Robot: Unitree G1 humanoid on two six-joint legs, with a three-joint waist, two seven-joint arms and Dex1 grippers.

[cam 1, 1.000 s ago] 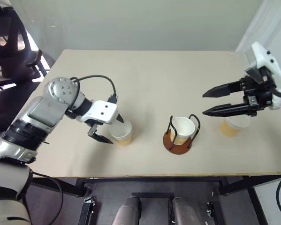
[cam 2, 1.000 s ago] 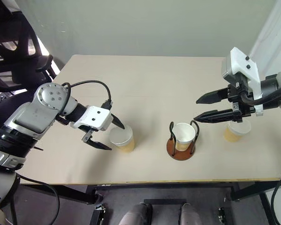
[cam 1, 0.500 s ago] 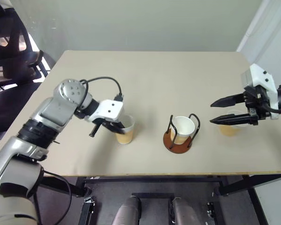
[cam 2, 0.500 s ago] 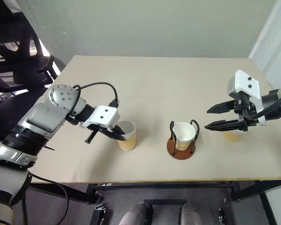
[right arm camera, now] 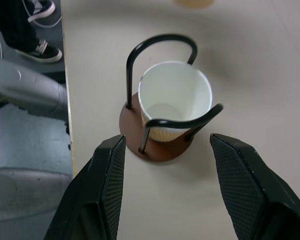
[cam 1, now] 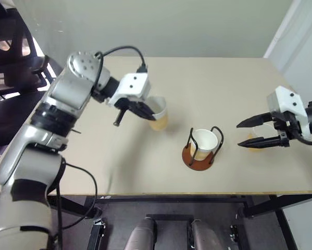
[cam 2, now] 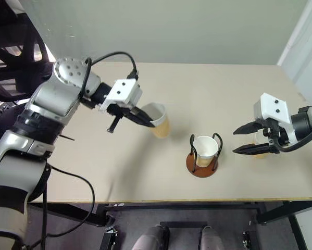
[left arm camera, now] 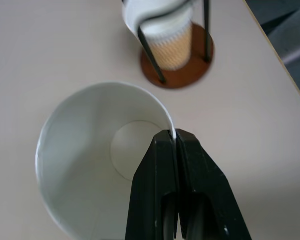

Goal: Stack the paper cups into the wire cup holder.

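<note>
My left gripper (cam 1: 152,116) is shut on the rim of a tan paper cup (cam 1: 159,119), held tilted above the table, left of the wire cup holder (cam 1: 197,159). In the left wrist view the black fingers (left arm camera: 162,165) pinch the white rim of that paper cup (left arm camera: 84,150). A second paper cup (cam 1: 203,141) stands upright inside the holder's black arches. My right gripper (cam 1: 239,135) is open at the table's right side, pointing at the holder (right arm camera: 139,145). A third paper cup (cam 1: 253,137) stands on the table and shows between the right gripper's fingers from above.
The beige table (cam 1: 208,83) ends close in front of the holder at its near edge (cam 1: 171,194). Black office chairs (cam 1: 12,57) stand off the far left corner. A person's shoes (right arm camera: 39,11) show on the floor beyond the table edge.
The left gripper went from open around the cup to shut on its rim, then lifted it up and right toward the holder. The right gripper sank lower over the right-hand cup, still open.
</note>
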